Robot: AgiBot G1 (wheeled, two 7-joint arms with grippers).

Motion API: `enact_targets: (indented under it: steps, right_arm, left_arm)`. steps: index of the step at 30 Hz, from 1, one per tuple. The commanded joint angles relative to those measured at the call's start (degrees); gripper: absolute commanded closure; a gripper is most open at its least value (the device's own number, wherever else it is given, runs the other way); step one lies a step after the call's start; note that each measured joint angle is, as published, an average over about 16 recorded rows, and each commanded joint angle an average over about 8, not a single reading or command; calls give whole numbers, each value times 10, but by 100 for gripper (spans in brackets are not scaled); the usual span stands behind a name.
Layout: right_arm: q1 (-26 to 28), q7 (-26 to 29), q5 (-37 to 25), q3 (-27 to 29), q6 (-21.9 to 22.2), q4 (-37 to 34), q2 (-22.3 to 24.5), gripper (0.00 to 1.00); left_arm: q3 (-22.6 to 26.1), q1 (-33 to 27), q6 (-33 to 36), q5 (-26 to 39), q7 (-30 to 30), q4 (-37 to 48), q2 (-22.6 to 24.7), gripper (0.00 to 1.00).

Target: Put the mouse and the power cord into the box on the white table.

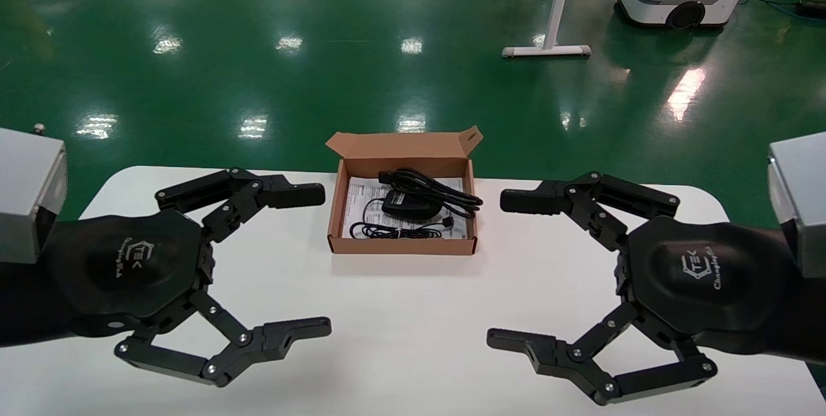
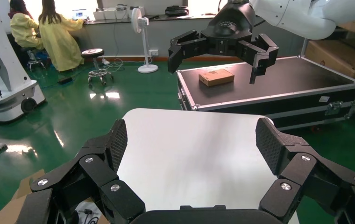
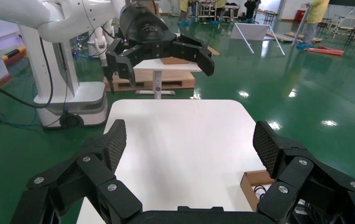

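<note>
Mouse (image 1: 410, 205) crosswise in box (image 1: 401, 246), left gripper (image 1: 310, 261) and right gripper (image 1: 513, 269) wide open, empty

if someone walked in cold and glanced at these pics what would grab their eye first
Two big black grippers, the left gripper and the right gripper, both wide open and facing each other over the white table. Between them, at the table's far edge, sits the open cardboard box with the mouse and the coiled power cord already inside.
</note>
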Motion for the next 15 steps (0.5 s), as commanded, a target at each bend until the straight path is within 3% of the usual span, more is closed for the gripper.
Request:
enact_targets:
  steps: [1, 15]
  right_arm:
    - [0, 0, 0, 0, 0, 0, 0, 0]
    - [0, 0, 0, 0, 0, 0, 0, 0]
  left_arm:
    - [0, 0, 0, 0, 0, 0, 0, 0]
    - [0, 0, 0, 0, 0, 0, 0, 0]
